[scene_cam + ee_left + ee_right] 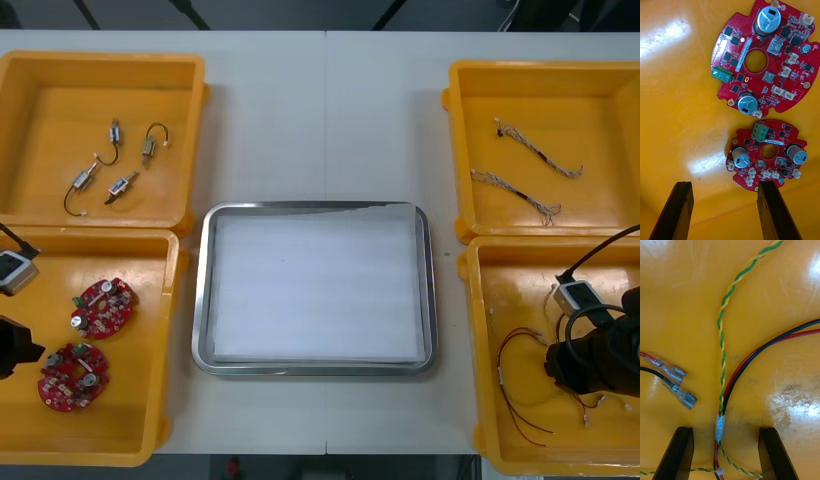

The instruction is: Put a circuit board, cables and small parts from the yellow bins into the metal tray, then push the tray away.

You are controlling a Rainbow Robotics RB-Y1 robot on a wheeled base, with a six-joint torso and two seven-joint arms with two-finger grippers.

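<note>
In near right yellow bin [476,300], right gripper [726,431] open, astride cable bundle [720,425].
Left gripper [724,185] open near circuit boards [767,152], near left bin [172,300]; metal tray [315,209] between bins.

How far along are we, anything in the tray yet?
Done: nothing; the metal tray holds nothing. In hand: the right gripper, fingers open, straddles a cable bundle; the left gripper, also open, hangs just short of a circuit board. Remaining: board, cables and small metal parts into the tray, then the push.
</note>
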